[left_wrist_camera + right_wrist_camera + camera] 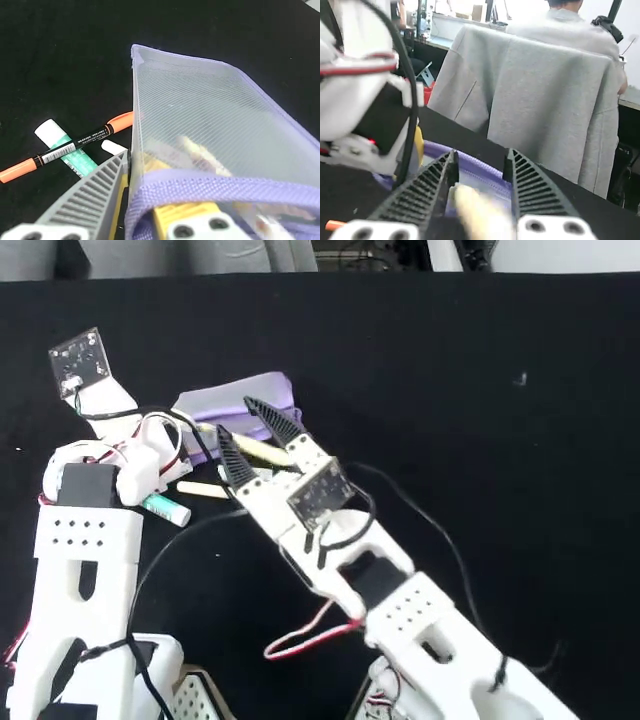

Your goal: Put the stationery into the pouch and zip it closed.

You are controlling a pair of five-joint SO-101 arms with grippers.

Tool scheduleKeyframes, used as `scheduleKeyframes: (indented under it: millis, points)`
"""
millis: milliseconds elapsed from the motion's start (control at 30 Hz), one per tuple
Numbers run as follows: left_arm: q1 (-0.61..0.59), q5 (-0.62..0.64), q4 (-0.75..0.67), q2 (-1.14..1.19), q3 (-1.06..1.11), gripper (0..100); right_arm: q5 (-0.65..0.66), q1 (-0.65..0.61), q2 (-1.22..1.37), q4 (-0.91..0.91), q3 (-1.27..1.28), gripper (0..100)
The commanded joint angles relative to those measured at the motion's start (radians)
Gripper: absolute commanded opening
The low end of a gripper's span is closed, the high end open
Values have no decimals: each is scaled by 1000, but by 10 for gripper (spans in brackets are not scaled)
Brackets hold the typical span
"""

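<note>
A purple mesh pouch lies at the left of the black table, its mouth held up. My left gripper is shut on the pouch's purple rim, one finger outside and one inside. My right gripper hovers at the pouch mouth, open, with a cream stick lying between its fingers. In the right wrist view that cream stick sits between the spread black fingers. A cream item shows through the mesh. An orange marker and a green glue stick lie beside the pouch.
The glue stick and a thin pen lie near the left gripper. Cables trail from both arms. The black table stretches away to the right and back. A grey garment hangs over a chair beyond the table.
</note>
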Motion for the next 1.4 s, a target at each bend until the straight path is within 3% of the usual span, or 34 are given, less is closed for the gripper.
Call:
scheduleKeyframes:
  millis: [0,433,833,1367]
  points:
    - [-18,8,-14,0,-53,30,11,-12,-170,127,-12,153]
    - [-27,29,-14,0,-54,30,11,-46,-392,301,-13,153]
    - [-352,35,-14,0,-151,30,11,23,-496,437,-25,152]
    - [-613,60,-17,11,-134,30,9,-3,41,333,-150,152]
